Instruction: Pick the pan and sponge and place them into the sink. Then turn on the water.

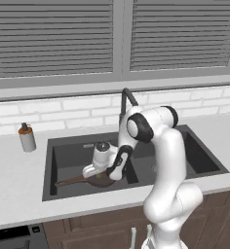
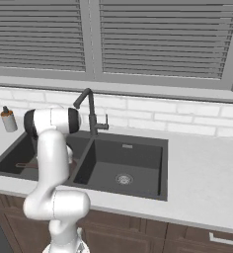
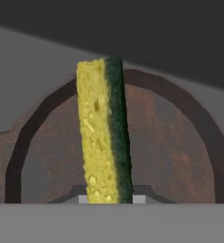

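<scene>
1. Gripper (image 3: 109, 198): lowered into the left basin of the sink (image 1: 51, 168), directly above the pan (image 1: 98, 181). Jaws narrow, clamped on the sponge (image 3: 104, 130); fingertips mostly hidden at the bottom edge of the hand view, one on each side of the sponge's lower end.
2. Sponge: held upright in the hand view, yellow face to the left, dark green face to the right. Extends from between the jaws out over the pan's bowl (image 3: 166, 142). Contact with the pan surface cannot be determined.
3. Pan: resting on the floor of the left basin, near the basin's front wall. Seen in the left base view with handle (image 1: 68, 182) pointing toward the basin's left wall. Bowl partly covered by the wrist in the left base view. Visible in the right base view as a brown handle (image 2: 27, 165) on the left basin floor, bowl hidden behind the arm.
4. Right basin (image 2: 133, 168): round silver drain (image 2: 123, 179) at the floor centre.
5. Faucet (image 2: 90, 112): dark gooseneck, mounted at the sink's rear edge between the two basins, side lever (image 2: 103, 125) projecting to the right.
6. Soap bottle (image 1: 26, 137): upright on the counter (image 1: 14, 185), near the sink's rear left corner, apart from the rim.
7. Rear of counter: white brick backsplash (image 2: 177, 121), then window blinds (image 2: 163, 34) above the sill.
</scene>
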